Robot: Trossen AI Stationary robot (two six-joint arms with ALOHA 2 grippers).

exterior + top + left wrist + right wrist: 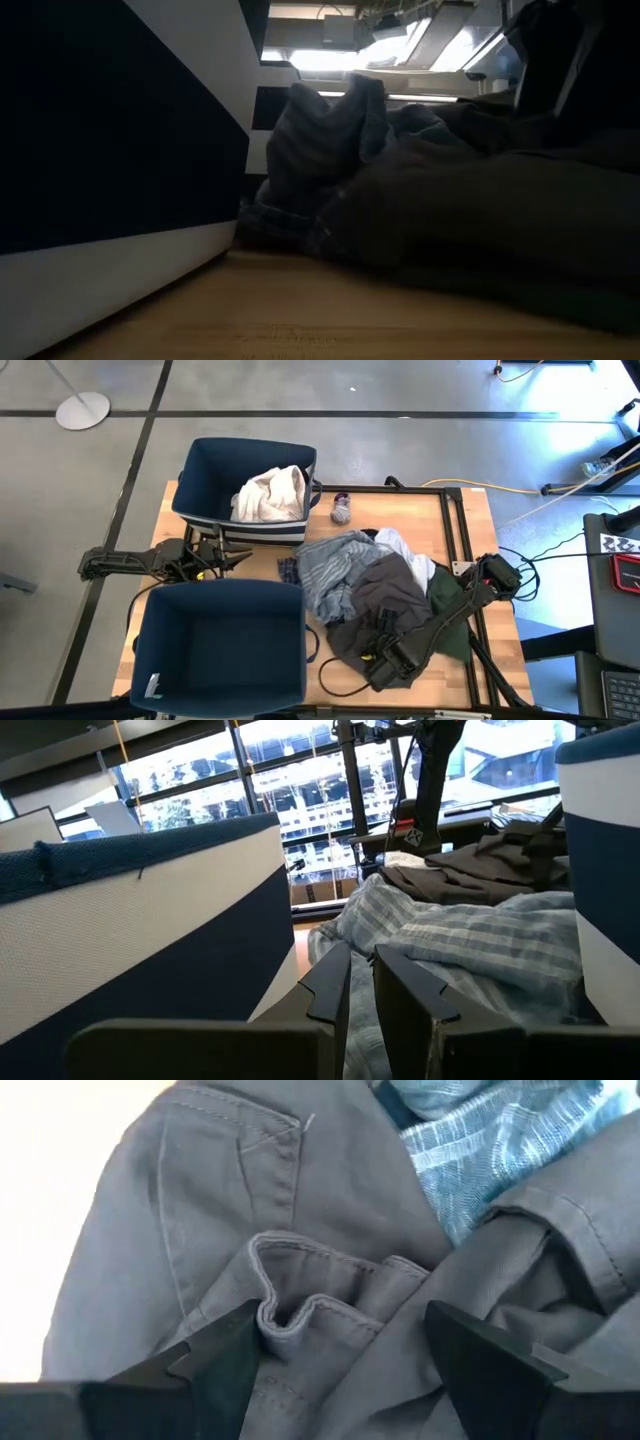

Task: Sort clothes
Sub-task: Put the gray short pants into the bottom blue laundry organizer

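Observation:
A pile of clothes lies at the table's middle right. In it, a grey-blue striped garment (335,565) lies with a white one (400,545), a dark grey one (385,605), a dark green one (452,622) and a blue plaid one (290,570). A small grey-purple sock (342,510) lies alone at the far side. Another white garment (270,495) lies in the far navy bin (205,470). My right gripper (375,650) is open, pointing down over the dark grey garment (300,1210). My left gripper (243,560) is shut and empty between the two bins, pointing at the pile. My right gripper stands open from above over a puckered seam fold (300,1315) of the dark grey garment, one finger on each side of it. One fingertip (235,1345) lies right at the fold. I cannot tell whether it touches. The garment lies on the pile.
A second navy bin (145,650) stands at the near left. A black frame rail (455,530) runs along the table's right side, with cables near the right arm's base. Bare wood shows at the near edge, between the near bin and the pile.

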